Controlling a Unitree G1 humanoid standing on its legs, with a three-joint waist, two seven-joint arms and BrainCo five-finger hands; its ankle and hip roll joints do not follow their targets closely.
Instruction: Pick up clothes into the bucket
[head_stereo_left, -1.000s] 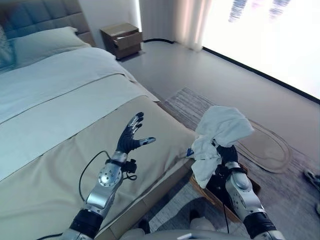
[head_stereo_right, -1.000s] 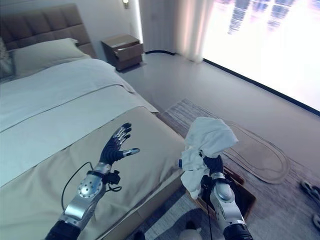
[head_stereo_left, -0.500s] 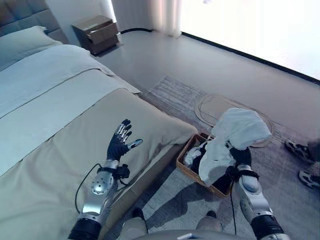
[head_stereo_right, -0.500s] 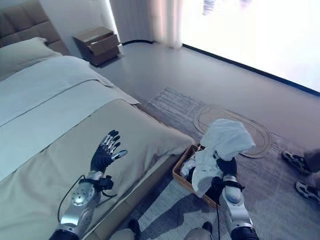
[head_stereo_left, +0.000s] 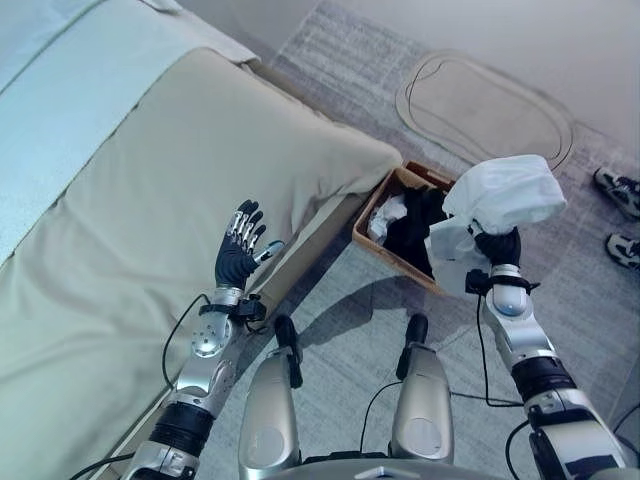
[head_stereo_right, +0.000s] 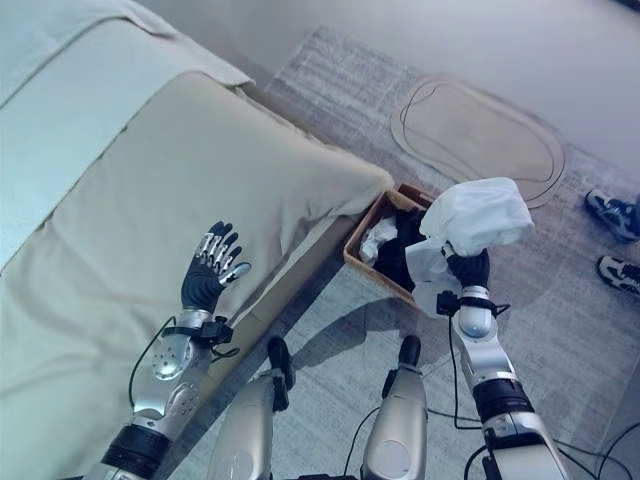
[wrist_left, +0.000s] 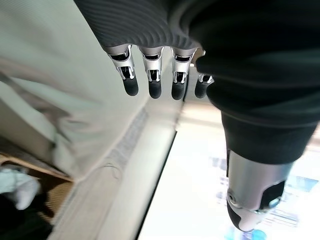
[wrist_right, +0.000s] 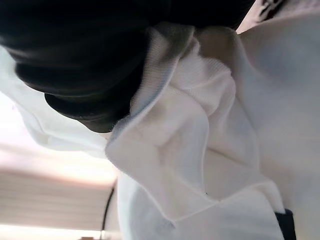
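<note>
Broadly, the bed (head_stereo_left: 150, 190) takes up the robot's left side, its beige cover (head_stereo_right: 150, 180) hanging over the near corner, and beyond that corner a grey rug (head_stereo_left: 350, 300) spreads across the floor with a pale oval mat (head_stereo_left: 485, 105) lying on it farther out. Just beside the bed's corner sits the low brown bucket (head_stereo_left: 372, 243) (really more of an open box), already holding dark cloth and a small white piece (head_stereo_left: 388, 215). Above the bucket's far side the right hand (head_stereo_left: 497, 248) is raised with a white garment (head_stereo_left: 500, 195) bunched over it; the cloth drapes down past the dark wrist cover, and in the right wrist view its folds (wrist_right: 200, 150) press close against the hand, so the garment is held up off the floor, though I cannot tell how the fingers sit beneath it. The left hand (head_stereo_left: 238, 255) is lifted over the bed's edge, thumb to the right, fingers (wrist_left: 152, 82) straight and spread, holding nothing. At the far right edge a person's shoes (head_stereo_left: 620, 190) stand on the rug.
</note>
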